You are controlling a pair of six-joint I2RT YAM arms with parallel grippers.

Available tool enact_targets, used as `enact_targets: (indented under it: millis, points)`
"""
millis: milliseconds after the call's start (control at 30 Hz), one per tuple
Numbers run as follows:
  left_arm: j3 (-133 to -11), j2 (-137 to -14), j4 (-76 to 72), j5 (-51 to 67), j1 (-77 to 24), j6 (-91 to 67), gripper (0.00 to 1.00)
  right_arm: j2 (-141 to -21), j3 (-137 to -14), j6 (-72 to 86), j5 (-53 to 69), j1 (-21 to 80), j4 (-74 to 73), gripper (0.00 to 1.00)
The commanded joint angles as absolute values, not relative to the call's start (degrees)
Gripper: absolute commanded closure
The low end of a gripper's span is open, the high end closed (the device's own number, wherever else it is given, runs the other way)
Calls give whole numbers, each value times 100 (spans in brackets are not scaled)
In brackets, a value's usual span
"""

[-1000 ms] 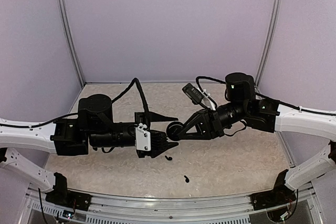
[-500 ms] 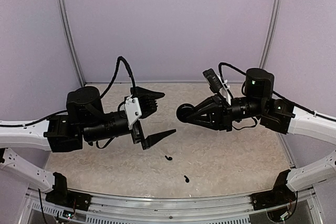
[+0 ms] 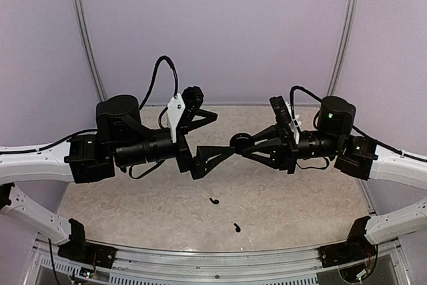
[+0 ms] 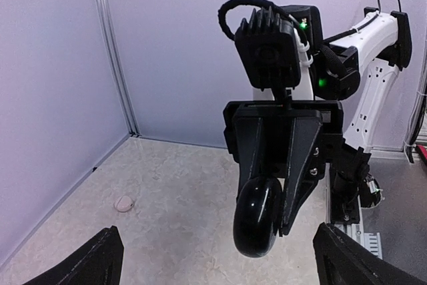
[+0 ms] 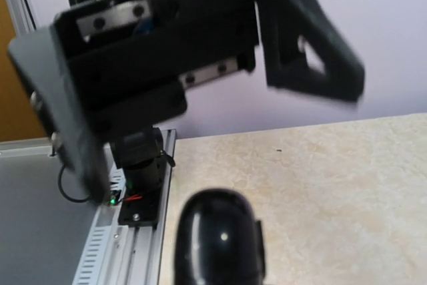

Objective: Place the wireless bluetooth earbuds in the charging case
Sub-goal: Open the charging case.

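Earbuds [image 3: 213, 200], where are they lying right now?

From overhead, both earbuds are lying loose on the surface [image 3: 300, 198], toward its near edge. One is sitting almost under the left tool [image 3: 224, 134], the other [image 3: 237, 227] a little closer to us. They're too tiny for me to be calling their long axis.

And the charging case [image 3: 239, 141]?

The right tool [image 3: 241, 143] is pinching it tight, up in the air between the two arms. The left tool is gaping as wide as it goes, carrying nothing and pointing straight at the case.

What's the left wrist showing?

The case [image 4: 255, 221] is standing on edge in the right tool's grip, hanging right of centre between the left tool's spread fingers [image 4: 100, 261]. A pale pink round thing [image 4: 124, 203] is sitting on the surface off to the left. No buds are showing there.

And the right wrist?

The case [image 5: 217, 238] is filling the bottom of the view, with the left tool looming blurred above it. I can't tell whether the lid is open.

So which arm is going for the buds?

I'm guessing the left: it's free and nearer, and they're lying below it, toward the near edge.
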State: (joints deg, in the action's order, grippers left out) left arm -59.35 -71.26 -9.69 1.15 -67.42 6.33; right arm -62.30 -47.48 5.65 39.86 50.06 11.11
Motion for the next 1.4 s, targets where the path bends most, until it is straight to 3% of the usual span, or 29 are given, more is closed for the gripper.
enact_targets:
  millis: [0,300,1000,1367]
  points:
    - [-6168,-7410,-998,483,-6690,242,2,-6151,-4688,314,3980,4985,1402,95]
    - [-6247,-7696,-1179,701,-6315,-240,10,-6127,-4651,110,4096,5059,1384,95]
    - [-6048,-7406,-1495,1189,-6010,-415,13,-6127,-4492,-342,4000,5221,1343,100]
    - [-5997,-7377,-1345,398,-5994,-238,16,-6031,-4383,-301,4034,5213,1511,100]
